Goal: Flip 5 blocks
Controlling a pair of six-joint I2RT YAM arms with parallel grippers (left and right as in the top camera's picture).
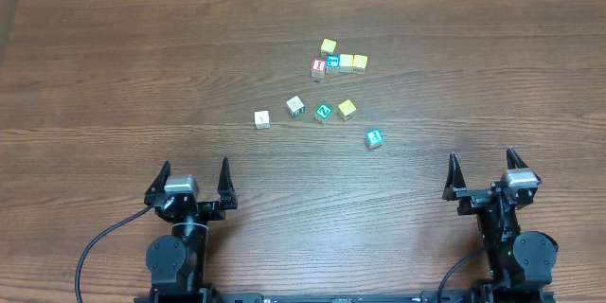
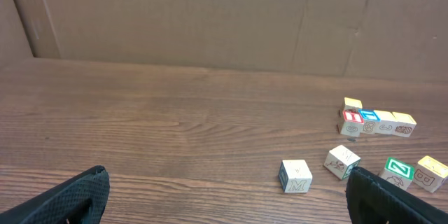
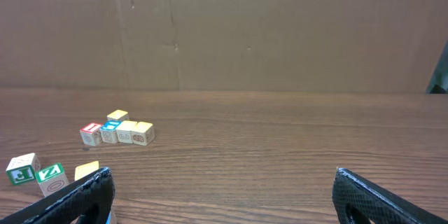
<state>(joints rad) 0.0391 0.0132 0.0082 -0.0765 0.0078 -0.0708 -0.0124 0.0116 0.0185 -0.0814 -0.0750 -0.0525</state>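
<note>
Your left hand (image 1: 195, 165) is released, its two fingers spread wide with only bare wood between them. It is raised at the near left of the surface (image 1: 104, 66). Your right hand (image 1: 482, 155) is released too, fingers just as wide and holding nothing, at the near right. Neither hand touches a block.

Ahead of the left hand and off to its right, the nearest piece is the white block (image 1: 262, 119), standing alone. Just beyond it to the right is the second white block (image 1: 295, 106), turned at an angle, with a teal mark on top. Next comes the green block (image 1: 324, 112), its white Z facing up, close beside the second white one. The yellow block (image 1: 347, 108) lies just right of the green one. These four form a loose row across the middle of the surface.

The teal block (image 1: 374, 137) lies apart from that row, nearer to you and to the right. Of all the blocks it is closest to your right hand, though well apart from it.

Farther back is a tight cluster. The red-faced block (image 1: 319, 67) and the blue-faced block (image 1: 333, 63) touch side by side, and two pale blocks (image 1: 353, 62) carry that line on to the right. One more yellow cube (image 1: 329, 46) sits just behind the line.

A cardboard wall (image 2: 210, 14) stands along the far edge.
</note>
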